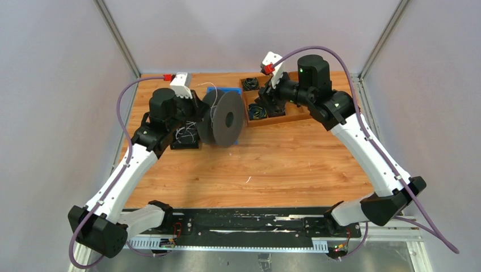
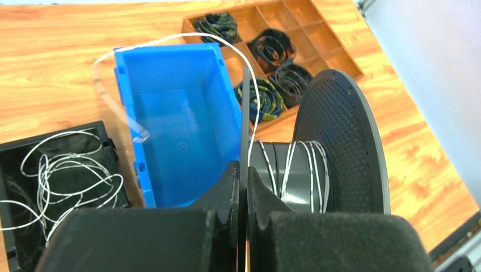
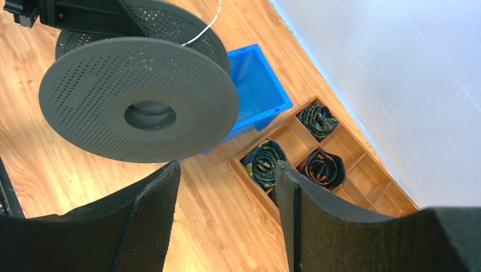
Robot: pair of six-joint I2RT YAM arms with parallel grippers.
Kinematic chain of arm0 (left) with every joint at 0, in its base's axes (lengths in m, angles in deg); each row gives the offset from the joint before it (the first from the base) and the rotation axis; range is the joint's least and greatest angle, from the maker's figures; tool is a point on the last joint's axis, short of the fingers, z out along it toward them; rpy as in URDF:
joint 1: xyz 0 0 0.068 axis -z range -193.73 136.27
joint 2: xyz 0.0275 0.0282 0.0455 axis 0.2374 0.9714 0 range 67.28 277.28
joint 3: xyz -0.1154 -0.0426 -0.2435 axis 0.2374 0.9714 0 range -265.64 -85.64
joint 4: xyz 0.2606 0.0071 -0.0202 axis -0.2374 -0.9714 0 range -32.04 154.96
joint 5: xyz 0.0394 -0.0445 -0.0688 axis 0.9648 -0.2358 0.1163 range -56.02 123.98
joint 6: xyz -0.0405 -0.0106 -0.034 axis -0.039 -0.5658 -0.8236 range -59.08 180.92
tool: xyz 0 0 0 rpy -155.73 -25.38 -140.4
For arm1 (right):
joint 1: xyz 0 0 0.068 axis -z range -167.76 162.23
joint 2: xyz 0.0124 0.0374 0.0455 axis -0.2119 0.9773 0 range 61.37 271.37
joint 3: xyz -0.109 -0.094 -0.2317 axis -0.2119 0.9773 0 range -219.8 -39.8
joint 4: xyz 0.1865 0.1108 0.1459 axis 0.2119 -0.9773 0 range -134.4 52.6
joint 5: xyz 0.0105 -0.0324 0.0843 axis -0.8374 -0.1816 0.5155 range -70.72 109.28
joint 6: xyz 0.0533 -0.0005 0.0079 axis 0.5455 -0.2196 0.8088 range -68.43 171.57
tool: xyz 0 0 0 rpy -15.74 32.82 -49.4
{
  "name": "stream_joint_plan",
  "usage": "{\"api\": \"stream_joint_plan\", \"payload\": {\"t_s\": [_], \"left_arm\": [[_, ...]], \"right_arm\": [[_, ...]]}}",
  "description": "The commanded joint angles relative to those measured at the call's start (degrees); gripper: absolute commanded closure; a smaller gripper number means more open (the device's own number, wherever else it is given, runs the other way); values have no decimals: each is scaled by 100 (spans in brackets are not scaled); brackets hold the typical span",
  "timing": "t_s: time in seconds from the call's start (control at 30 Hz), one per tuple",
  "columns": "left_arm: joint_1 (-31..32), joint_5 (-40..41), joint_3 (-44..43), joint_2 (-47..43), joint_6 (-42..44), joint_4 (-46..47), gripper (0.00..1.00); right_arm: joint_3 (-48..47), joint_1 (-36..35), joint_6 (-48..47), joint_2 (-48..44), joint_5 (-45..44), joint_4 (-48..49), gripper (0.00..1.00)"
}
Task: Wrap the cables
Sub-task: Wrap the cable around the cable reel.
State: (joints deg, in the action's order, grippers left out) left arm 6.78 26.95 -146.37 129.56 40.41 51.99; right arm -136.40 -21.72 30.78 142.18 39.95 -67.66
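Note:
The cable is a thin whitish wire. In the left wrist view its loose loops (image 2: 62,175) lie in a black tray (image 2: 14,153); one strand (image 2: 170,38) arcs over a blue bin and drops onto the hub of a dark perforated spool (image 2: 340,141), where a few turns (image 2: 313,170) sit. My left gripper (image 2: 244,167) is shut on the thin edge of the spool's near flange. From above, the spool (image 1: 227,119) stands on edge beside the left gripper (image 1: 199,116). My right gripper (image 3: 227,175) is open and empty, above the table right of the spool (image 3: 136,96).
A blue bin (image 1: 224,90) stands behind the spool. A wooden compartment box (image 1: 283,117) holding small dark patterned rolls of cloth sits at the back right, under the right gripper (image 1: 271,101). The black tray (image 1: 185,140) is left of the spool.

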Motion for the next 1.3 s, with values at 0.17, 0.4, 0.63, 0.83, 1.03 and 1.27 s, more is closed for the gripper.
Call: {"api": "stream_joint_plan", "payload": {"t_s": [0.17, 0.4, 0.63, 0.83, 1.03, 1.27], "left_arm": [[227, -1054, 47, -419, 1765, -604, 100], [241, -2028, -11, -744, 3776, -1813, 100], [242, -2337, -199, -695, 4705, -2369, 100], [243, -2642, -450, -470, 5091, -2579, 100], [242, -2959, -589, -204, 4985, -2550, 100], [242, -3396, -655, -280, 4997, -2555, 100]], "right_arm": [[418, 353, -406, 66, 813, 369, 39], [610, 543, -1507, 129, 1629, 407, 39], [453, 663, -1795, 568, 2757, 206, 39], [180, 640, -2480, 911, 3401, -508, 38], [275, 495, -2951, 1008, 3294, -780, 38], [140, 346, -4260, 1288, 3273, -1907, 39]]}}
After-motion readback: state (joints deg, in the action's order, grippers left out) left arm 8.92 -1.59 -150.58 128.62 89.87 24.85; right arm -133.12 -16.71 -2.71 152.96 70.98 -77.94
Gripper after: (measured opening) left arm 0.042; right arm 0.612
